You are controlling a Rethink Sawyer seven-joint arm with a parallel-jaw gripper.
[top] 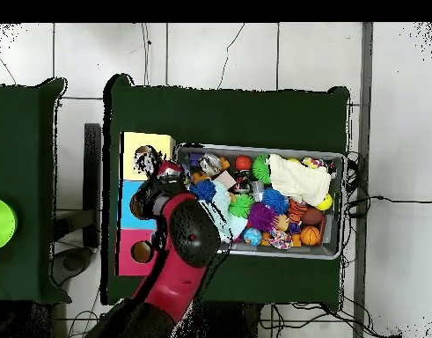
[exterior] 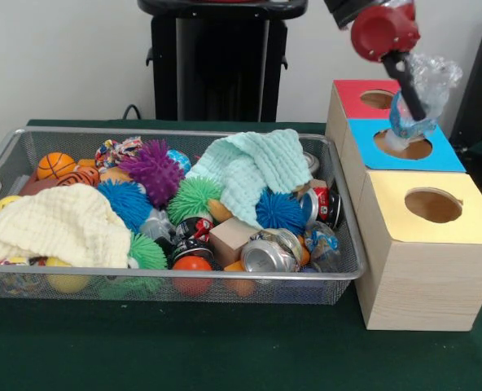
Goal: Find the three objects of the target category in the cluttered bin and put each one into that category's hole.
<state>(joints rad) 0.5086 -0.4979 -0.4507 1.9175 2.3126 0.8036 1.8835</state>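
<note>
And here's the red and black arm's claw [exterior: 416,114] pinched shut on a clear crinkled plastic bottle with a blue band [exterior: 422,94], dangling it right over the round hole in the bright blue top [exterior: 404,145] of the pale wooden box, the bottle's lower end just about at the opening! That bottle looks feather-light, thin-walled and springy, the sort that dents under a squeeze and slides on its smooth skin, so I'd say a grip across the middle of the body suits it best, firm but not crushing. Beside it sit the red-topped box [exterior: 357,96] and the yellow-topped box [exterior: 427,213], both holes clear. On the green tabletop [exterior: 184,350] the wide silver wire-mesh basket [exterior: 168,281] is packed: spiky rubber balls, dented drink cans, a mint-green cloth [exterior: 253,171] and a cream cloth [exterior: 58,224] draped over whatever lies beneath. Any further bottles are tough to pick out; something clear glints near the right front corner, but I can't call it. From above the arm covers only part of the blue top
</note>
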